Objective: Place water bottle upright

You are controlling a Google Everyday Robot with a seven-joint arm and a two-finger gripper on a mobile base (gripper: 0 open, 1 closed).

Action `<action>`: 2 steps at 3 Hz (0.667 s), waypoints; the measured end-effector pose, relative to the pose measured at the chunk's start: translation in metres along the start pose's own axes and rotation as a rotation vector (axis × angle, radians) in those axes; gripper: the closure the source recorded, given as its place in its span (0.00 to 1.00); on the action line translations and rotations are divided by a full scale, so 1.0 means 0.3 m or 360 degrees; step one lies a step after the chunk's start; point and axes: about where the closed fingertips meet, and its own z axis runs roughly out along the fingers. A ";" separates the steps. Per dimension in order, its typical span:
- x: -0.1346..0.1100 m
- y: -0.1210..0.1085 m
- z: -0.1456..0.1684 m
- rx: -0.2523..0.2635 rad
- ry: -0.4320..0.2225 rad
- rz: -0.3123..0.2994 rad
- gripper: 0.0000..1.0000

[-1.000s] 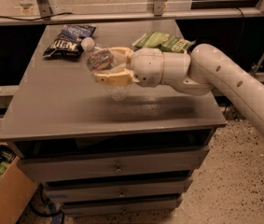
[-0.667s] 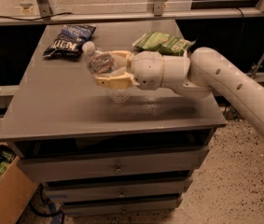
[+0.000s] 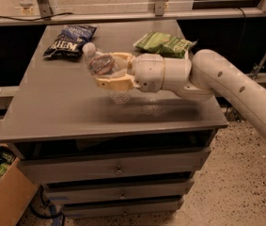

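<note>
The pincer [image 3: 107,71] reaches in from the right over the middle of the grey surface [image 3: 52,114]. Its two tan fingers [image 3: 115,83] are clamped on the water bottle [image 3: 100,63] around its labelled upper part.

Over the last second the bottle's white cap has come down a little and its clear ribbed base has dipped slightly towards the surface. The arm's place over the surface has hardly shifted, so the change is a slight lowering of the bottle rather than a carry.

The bottle now leans with its cap up and to the left and its base down and to the right. The base is very near the surface, but I cannot tell whether it touches. I judge the uprighting step to be under way and unfinished, since the lean is still plain. Letting go now would likely tip the bottle over, so more rotation and a settled base are needed first.

A dark blue chip bag [image 3: 69,39] and a green chip bag [image 3: 163,43] lie at the far edge, well apart from the bottle.
</note>
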 end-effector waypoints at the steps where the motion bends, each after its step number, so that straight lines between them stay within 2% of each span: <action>1: -0.005 -0.001 0.000 0.0000 0.0001 0.0000 0.82; 2: -0.005 -0.001 0.000 0.0001 0.0001 0.0000 0.82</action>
